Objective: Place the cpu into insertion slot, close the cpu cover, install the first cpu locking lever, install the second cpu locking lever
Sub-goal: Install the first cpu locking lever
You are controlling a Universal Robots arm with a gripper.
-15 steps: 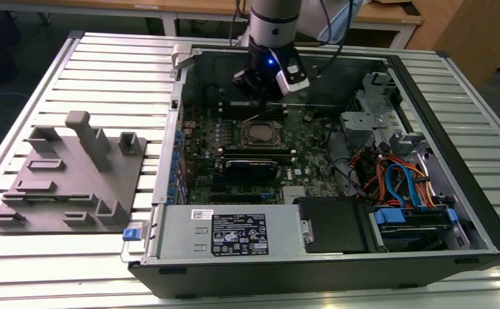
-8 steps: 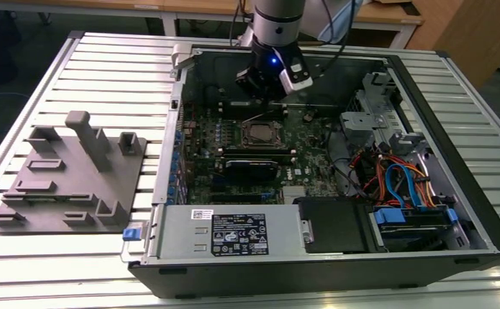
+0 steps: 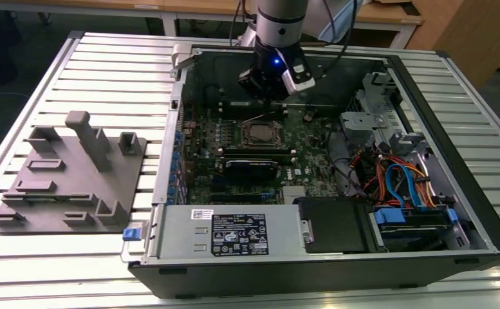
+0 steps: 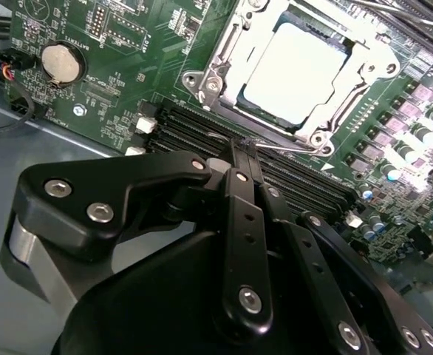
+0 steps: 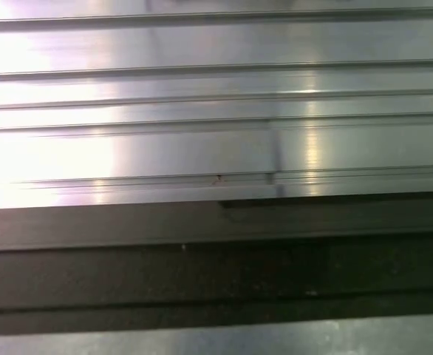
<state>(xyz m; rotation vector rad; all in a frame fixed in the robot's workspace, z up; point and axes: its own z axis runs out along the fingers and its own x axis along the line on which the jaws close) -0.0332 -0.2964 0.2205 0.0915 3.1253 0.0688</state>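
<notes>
Slatted aluminium table carries an open computer case with the motherboard exposed. At the case's 12 o'clock the gripper is held above the board, just beyond the insertion slot. In the second wrist view the gripper is seen with fingers pressed together, nothing between them. The cpu is seated in the socket with the cpu cover lowered around it. Step judged: lever installation. A lever must be engaged at the cover's edge; which lever cannot be told.
</notes>
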